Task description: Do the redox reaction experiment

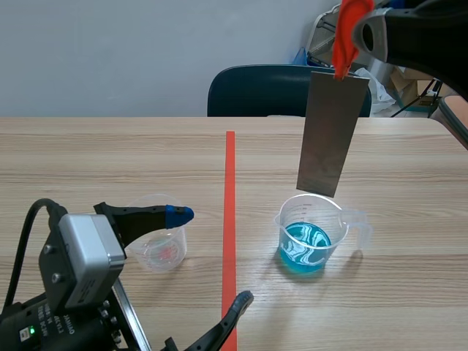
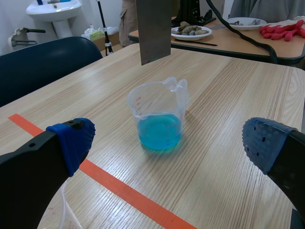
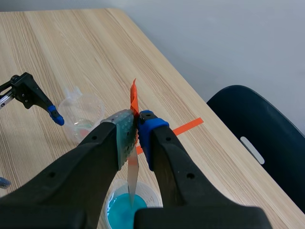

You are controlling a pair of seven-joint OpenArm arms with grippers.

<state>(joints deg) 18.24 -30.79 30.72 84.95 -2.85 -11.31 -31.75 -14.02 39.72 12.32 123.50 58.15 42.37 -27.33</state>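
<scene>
A clear beaker of blue liquid (image 1: 311, 235) (image 2: 159, 119) (image 3: 125, 210) stands right of the red tape line. Directly above it hangs a grey metal strip (image 1: 333, 131) (image 2: 153, 28) (image 3: 133, 171), upright, its lower edge just over the rim. An orange tag is at its top. My right gripper (image 1: 356, 31) (image 3: 137, 125) is shut on the strip's top end. A second clear beaker (image 1: 159, 245) (image 3: 83, 114), with a faint pink trace inside, stands left of the line. My left gripper (image 1: 210, 256) (image 2: 169, 145) is open low beside it, with the blue beaker ahead of its fingers.
A dark blue chair (image 1: 263, 91) (image 2: 43, 62) (image 3: 257, 138) stands at the table's far edge. Beyond it, another table (image 2: 248, 45) carries a plate and red gloves (image 2: 281, 28).
</scene>
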